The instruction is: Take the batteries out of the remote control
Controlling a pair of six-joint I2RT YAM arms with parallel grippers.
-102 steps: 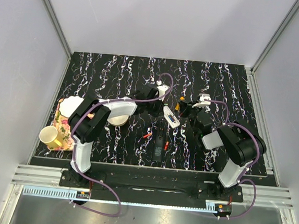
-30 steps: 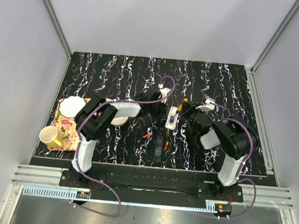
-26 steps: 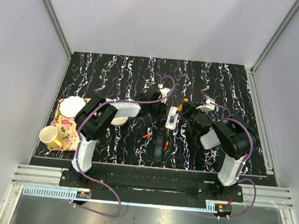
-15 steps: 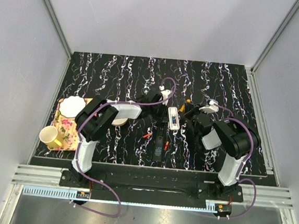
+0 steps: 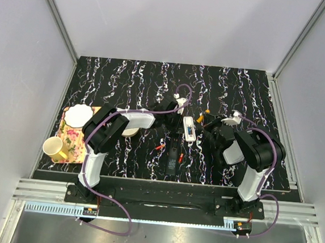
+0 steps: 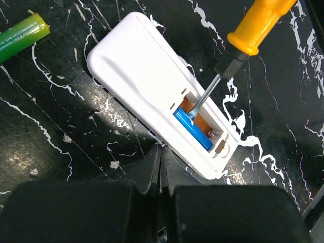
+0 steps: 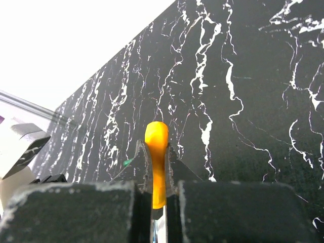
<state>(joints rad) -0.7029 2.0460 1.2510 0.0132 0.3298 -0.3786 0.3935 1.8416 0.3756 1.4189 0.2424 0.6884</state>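
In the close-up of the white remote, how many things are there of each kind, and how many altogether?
Batteries: 2 (green battery on the table, blue battery in the slot)
remote control: 1
screwdriver, orange handle: 1
Total: 4

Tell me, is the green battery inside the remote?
No, the green battery lies outside the remote; only the blue battery sits in it.

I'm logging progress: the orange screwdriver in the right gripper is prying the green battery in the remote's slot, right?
Not green: the left wrist view shows the screwdriver tip on the blue battery in the remote; the green battery lies outside it.
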